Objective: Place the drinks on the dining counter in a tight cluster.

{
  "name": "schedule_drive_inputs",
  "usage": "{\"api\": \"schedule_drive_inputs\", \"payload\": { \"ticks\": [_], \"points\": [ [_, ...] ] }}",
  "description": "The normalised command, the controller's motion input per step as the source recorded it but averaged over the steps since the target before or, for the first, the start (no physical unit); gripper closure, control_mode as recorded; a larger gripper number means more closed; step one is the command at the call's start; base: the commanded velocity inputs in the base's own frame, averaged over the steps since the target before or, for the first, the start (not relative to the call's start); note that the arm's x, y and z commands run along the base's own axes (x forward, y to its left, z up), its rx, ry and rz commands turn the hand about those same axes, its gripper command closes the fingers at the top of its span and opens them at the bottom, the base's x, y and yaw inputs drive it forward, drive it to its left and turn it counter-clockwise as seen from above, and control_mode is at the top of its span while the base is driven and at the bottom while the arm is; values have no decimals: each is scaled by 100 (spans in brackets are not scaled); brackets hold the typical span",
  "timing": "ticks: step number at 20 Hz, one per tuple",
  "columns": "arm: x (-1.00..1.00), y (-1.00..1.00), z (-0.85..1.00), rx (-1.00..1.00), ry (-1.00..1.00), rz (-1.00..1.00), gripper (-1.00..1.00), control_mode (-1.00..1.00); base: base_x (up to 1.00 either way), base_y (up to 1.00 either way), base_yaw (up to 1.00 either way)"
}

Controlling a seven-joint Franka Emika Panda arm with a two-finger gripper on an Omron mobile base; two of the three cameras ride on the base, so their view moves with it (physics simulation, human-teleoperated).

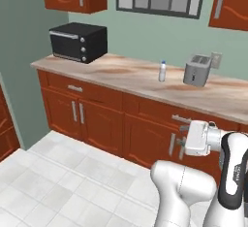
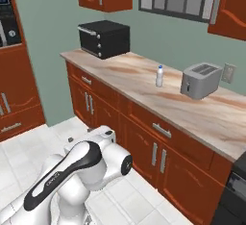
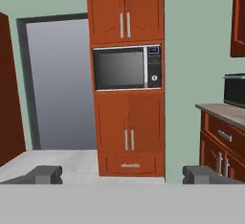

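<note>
The small white bottle [image 1: 162,71] stands upright on the far counter [image 1: 131,78], just left of the toaster [image 1: 197,70], looking light and tippy, best gripped mid-body, while the gripper [image 3: 122,175] hangs spread and empty

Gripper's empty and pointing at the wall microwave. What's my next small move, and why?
Probably swing the hand toward the small white bottle on the counter beside the toaster. The gripper is open, holding nothing, and faces the microwave instead of the bottle.

1 white bottle [image 1: 162,71], 1 toaster [image 1: 197,70], 1 black oven [image 1: 78,42], 1 microwave [image 3: 127,68].
</note>
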Motion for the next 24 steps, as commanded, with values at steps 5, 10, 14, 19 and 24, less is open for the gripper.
{"api": "schedule_drive_inputs", "payload": {
  "ticks": [5, 10, 14, 19, 24],
  "points": [
    [0, 0, 0, 0, 0, 0, -100, 100, 72, 32, -31],
    [0, 0, 0, 0, 0, 0, -100, 100, 75, 29, -28],
    [0, 0, 0, 0, 0, 0, -100, 100, 66, 37, -37],
    [0, 0, 0, 0, 0, 0, -100, 100, 64, 40, -39],
    [0, 0, 0, 0, 0, 0, -100, 100, 66, 41, -36]
  ]
}}
